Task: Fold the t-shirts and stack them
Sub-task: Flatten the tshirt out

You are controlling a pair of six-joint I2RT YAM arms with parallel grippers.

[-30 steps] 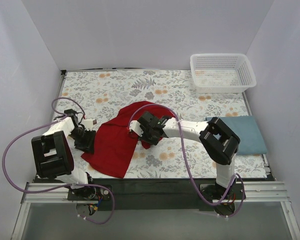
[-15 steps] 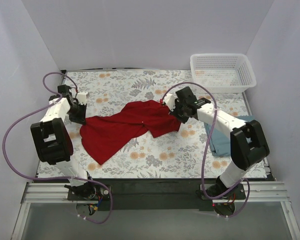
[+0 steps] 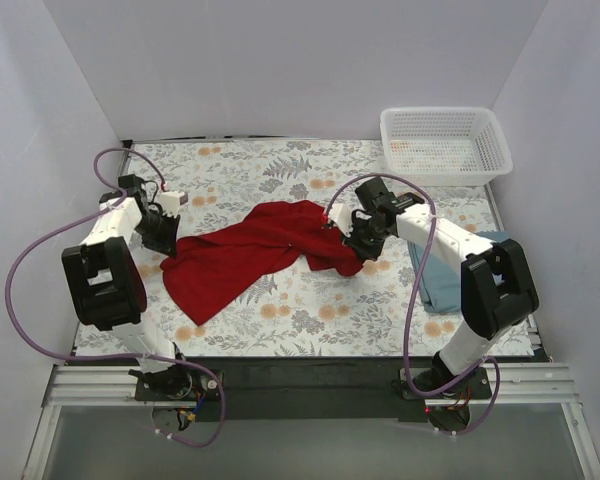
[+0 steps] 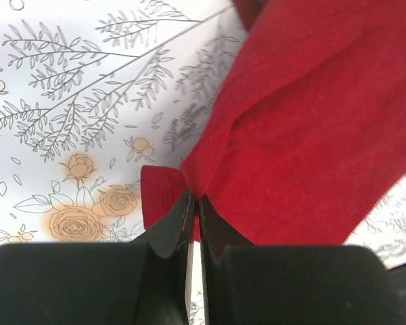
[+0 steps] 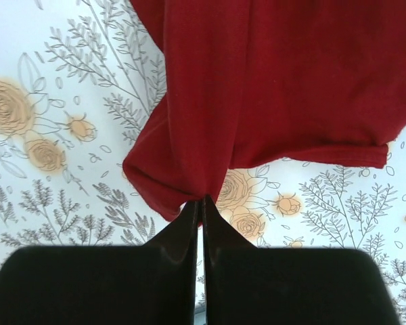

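Observation:
The red t-shirt (image 3: 250, 250) lies stretched between both arms, mostly on the flowered table. My left gripper (image 3: 168, 243) is shut on its left edge; in the left wrist view the cloth (image 4: 304, 128) is pinched at the tips of my gripper (image 4: 194, 200). My right gripper (image 3: 348, 240) is shut on the shirt's right end, and the right wrist view shows red cloth (image 5: 271, 81) drooping from the pinch of my gripper (image 5: 201, 200). The blue-grey t-shirt (image 3: 442, 284) lies at the right, partly hidden behind the right arm.
A white lattice basket (image 3: 445, 145) stands at the back right corner. The flowered tablecloth (image 3: 280, 170) covers the table between white walls. Purple cables loop from both arms over the left side and the middle.
Both grippers shut on the red t-shirt, lifted its ends and spread it out sideways. Since half a second ago it has sagged slightly and the right gripper has dropped a little.

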